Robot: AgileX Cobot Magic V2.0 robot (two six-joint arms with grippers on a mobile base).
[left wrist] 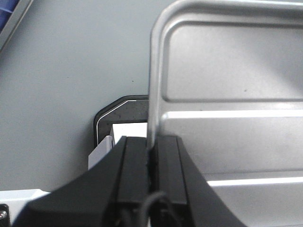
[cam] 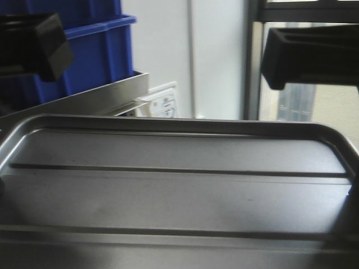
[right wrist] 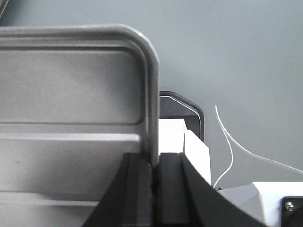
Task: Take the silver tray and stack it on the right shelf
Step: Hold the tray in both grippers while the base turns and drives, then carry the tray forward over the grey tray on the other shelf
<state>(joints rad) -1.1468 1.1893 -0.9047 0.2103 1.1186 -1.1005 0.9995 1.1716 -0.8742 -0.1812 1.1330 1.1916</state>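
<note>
The silver tray (cam: 179, 190) fills the lower front view, shiny, with a raised rim and two long ribs along its floor. It is held level in the air, above the grey floor seen in both wrist views. My left gripper (left wrist: 151, 142) is shut on the tray's (left wrist: 227, 71) left rim, which stands pinched between the two black fingers. My right gripper (right wrist: 155, 158) is shut the same way on the right rim of the tray (right wrist: 71, 85). The right shelf is out of view.
Blue bins (cam: 95, 50) stand on a steel ledge (cam: 84, 98) at the upper left, just past the tray's far rim. Black arm parts (cam: 33, 45) (cam: 311, 56) hang over both far corners. A window frame (cam: 255, 56) is behind. A thin white cable (right wrist: 227, 142) trails at the right.
</note>
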